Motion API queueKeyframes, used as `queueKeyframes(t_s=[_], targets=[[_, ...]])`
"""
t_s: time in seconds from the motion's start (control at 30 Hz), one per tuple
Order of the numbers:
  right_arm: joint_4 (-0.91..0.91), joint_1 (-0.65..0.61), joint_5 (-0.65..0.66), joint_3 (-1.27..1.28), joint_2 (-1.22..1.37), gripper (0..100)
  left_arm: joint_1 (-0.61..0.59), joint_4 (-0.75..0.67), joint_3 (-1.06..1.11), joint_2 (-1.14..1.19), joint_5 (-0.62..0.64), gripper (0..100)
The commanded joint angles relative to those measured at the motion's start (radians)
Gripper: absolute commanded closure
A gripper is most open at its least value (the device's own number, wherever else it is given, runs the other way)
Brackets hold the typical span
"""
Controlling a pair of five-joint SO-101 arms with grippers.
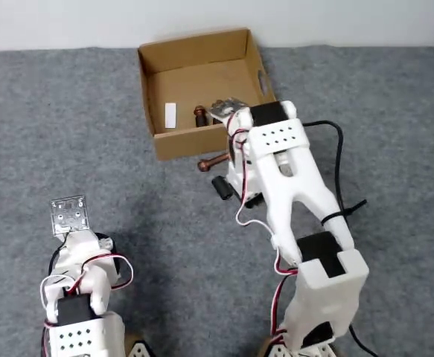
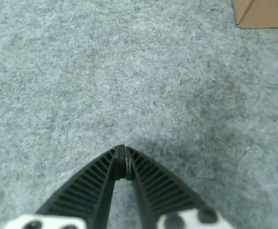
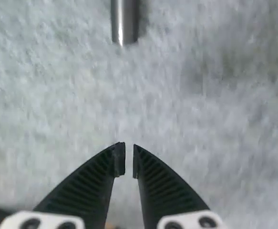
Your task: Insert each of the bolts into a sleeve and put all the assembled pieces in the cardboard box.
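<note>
The cardboard box (image 1: 202, 74) stands open at the back, and more than one brown bolt-and-sleeve piece (image 1: 200, 115) lies inside by its front wall. On the carpet just in front of the box lie a copper-coloured bolt (image 1: 211, 163) and a short black sleeve (image 1: 222, 186). My right arm (image 1: 276, 149) hangs over them and hides its own fingers. In the right wrist view my right gripper (image 3: 128, 160) is empty over the carpet, its tips a hair apart, and a metal shaft (image 3: 125, 21) lies ahead of it. My left gripper (image 2: 124, 162) is shut and empty over bare carpet.
Grey carpet (image 1: 365, 111) covers the whole table. A white label (image 1: 170, 114) sits on the box floor. My left arm (image 1: 79, 275) rests at the front left, far from the parts. A corner of the box (image 2: 262, 13) appears in the left wrist view.
</note>
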Motion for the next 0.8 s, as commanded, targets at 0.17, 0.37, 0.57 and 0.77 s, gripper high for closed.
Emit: queueKeyframes(t_s=[0.17, 0.37, 0.57, 0.77], targets=[[-0.222, -0.097, -0.006, -0.014, 0.015, 85.7, -0.006, -0.028, -0.007, -0.005, 0.003, 99], [-0.239, -0.153, -0.011, -0.015, 0.102, 79.2, -0.006, -0.028, -0.007, -0.005, 0.006, 99], [-0.377, -0.150, -0.006, -0.015, 0.176, 83.4, -0.006, -0.028, -0.007, -0.005, 0.006, 99], [-0.429, -0.145, -0.005, -0.015, 0.277, 83.7, -0.006, -0.028, -0.007, -0.005, 0.006, 99]])
